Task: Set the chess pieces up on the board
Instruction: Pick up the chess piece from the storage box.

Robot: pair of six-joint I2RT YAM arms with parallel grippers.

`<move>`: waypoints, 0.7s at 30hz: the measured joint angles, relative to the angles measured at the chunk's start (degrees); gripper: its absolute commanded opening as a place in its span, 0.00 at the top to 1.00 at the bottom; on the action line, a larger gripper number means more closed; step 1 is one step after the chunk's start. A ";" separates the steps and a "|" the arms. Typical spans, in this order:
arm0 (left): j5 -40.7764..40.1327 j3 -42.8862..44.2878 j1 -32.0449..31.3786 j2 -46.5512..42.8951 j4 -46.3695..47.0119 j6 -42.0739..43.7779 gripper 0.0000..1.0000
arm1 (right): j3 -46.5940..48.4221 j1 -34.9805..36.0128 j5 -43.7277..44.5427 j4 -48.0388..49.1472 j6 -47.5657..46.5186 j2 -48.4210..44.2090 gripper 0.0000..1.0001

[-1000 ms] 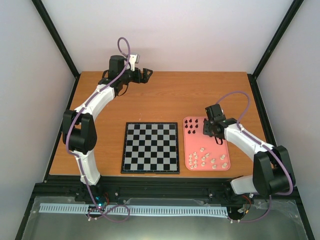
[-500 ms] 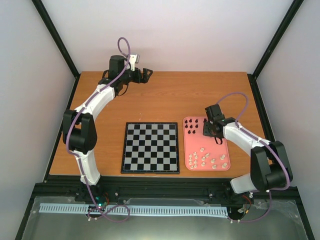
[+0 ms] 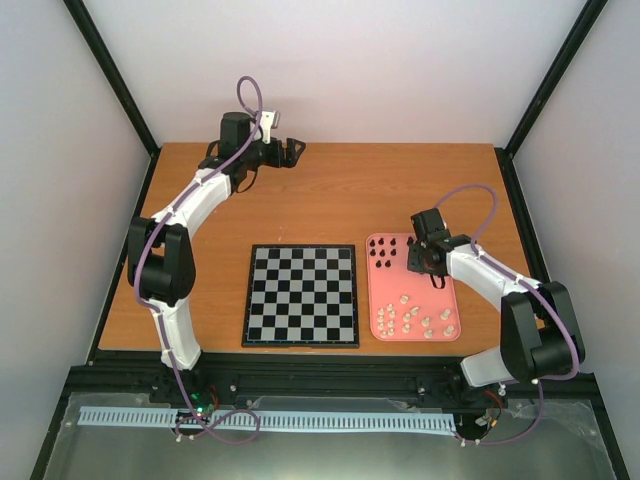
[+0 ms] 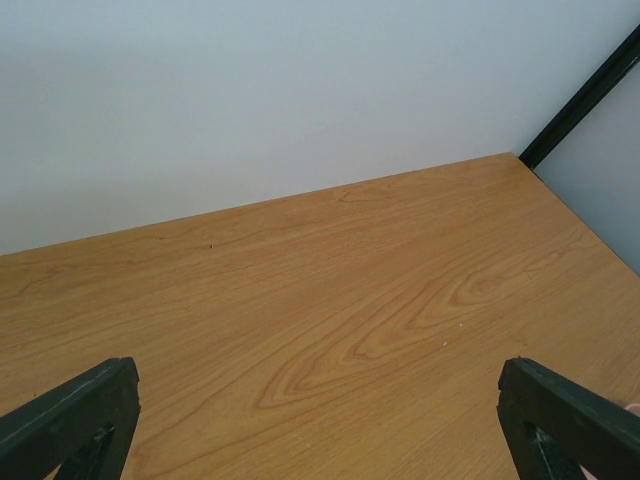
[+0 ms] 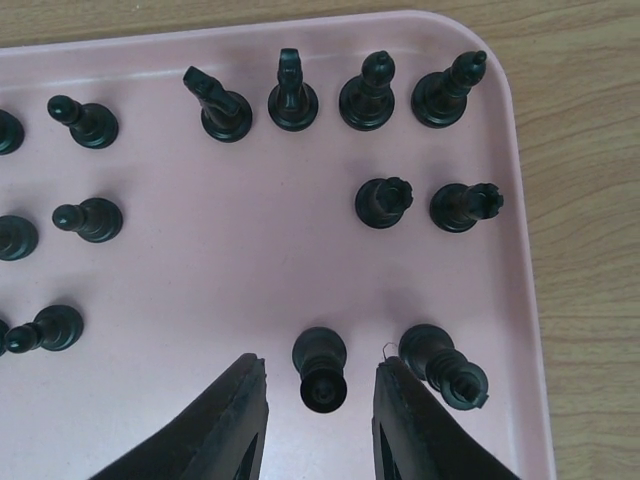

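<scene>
The board (image 3: 300, 295) lies at the table's middle with no pieces on it. Several black chess pieces (image 3: 385, 250) stand at the far end of a pink tray (image 3: 440, 300), and cream-white ones (image 3: 415, 320) at its near end. My right gripper (image 5: 320, 368) hangs low over the tray, open, its fingers on either side of one black piece (image 5: 320, 352) with a gap on each side. Another black piece (image 5: 445, 365) stands just outside the right finger. My left gripper (image 3: 297, 148) is open over bare wood at the far left of the table, nothing between its fingers (image 4: 80, 410).
The tray's rim (image 5: 525, 250) runs close to the right of the gripper, with wooden table (image 4: 330, 300) beyond it. Rows of black pieces (image 5: 330, 95) stand ahead of the right gripper. White walls and black frame posts (image 3: 545, 90) enclose the table.
The right gripper's jaws have narrowed a little around the black piece, and its arm has settled slightly. The left arm has barely shifted.
</scene>
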 measured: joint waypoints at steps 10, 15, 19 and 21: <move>-0.07 0.11 0.00 0.02 0.00 0.00 0.00 | -0.61 -1.20 0.37 0.39 -0.04 0.52 0.65; -0.09 0.15 0.00 0.02 0.00 0.00 0.00 | -0.63 -1.49 0.33 0.61 -0.31 1.46 0.65; -0.20 0.20 0.00 0.02 0.00 0.00 0.00 | -0.63 -1.49 0.33 0.63 -0.66 1.49 0.65; -0.22 0.20 0.00 0.02 0.00 0.00 0.00 | -0.61 -1.49 0.33 0.74 -0.70 1.57 0.67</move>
